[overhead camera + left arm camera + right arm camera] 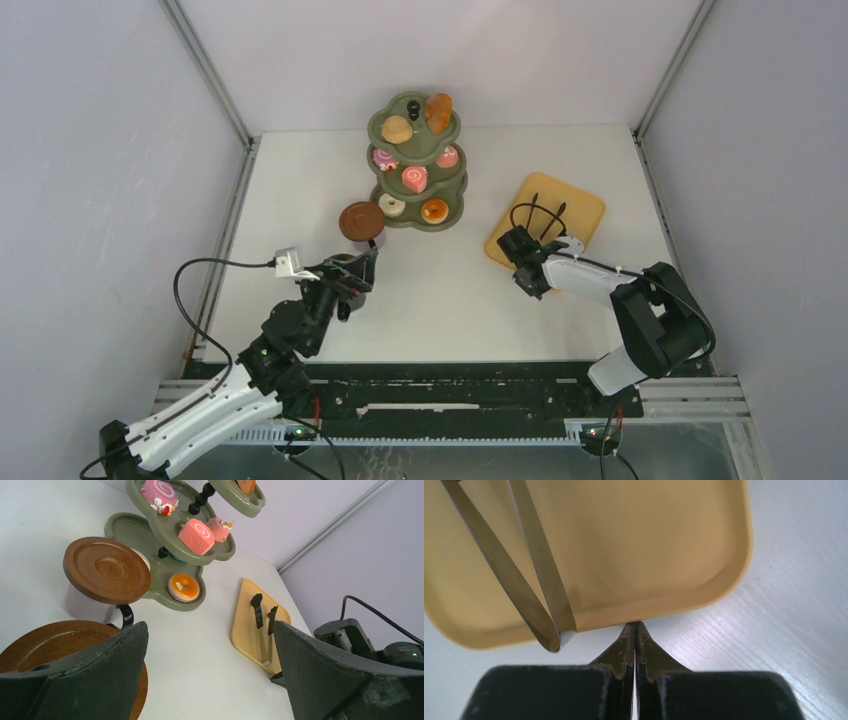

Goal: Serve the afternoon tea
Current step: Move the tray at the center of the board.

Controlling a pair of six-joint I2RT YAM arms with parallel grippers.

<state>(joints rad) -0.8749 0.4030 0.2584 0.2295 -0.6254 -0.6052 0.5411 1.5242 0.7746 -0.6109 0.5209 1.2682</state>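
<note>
the left end effector [352, 275] hangs with its fingers spread wide and nothing between them. in its wrist view a brown saucer [60, 640] sits raised on a cup right under the left finger. a second brown disc [361, 220] stands raised just beyond, with a black loop handle below it. it is probably a saucer resting on a cup, though the cup body is hidden. this disc sits against the bottom tier of the green stand [456, 200]. the stand carries a bun [397, 129] on top, a pink swirl cake [414, 178] in the middle and a donut [434, 210] at the bottom.

further right, the yellow tray [580, 205] holds the tongs [540, 215]. the right end effector [636, 630] has its fingers pressed together, with the tips at the tray's near rim. nothing shows between them, and the tongs' bend pokes over the rim just to their left.

the step in hand looks like picking up the tongs, with the cakes already on the stand. the left arm likely stays put for now. the right one would have to part its fingers before taking anything.

the top view gives the overall layout, but the arm hides the near saucer there. only the left wrist view shows the saucer and the loop handle. only the right wrist view shows the fingers meeting at the rim.
</note>
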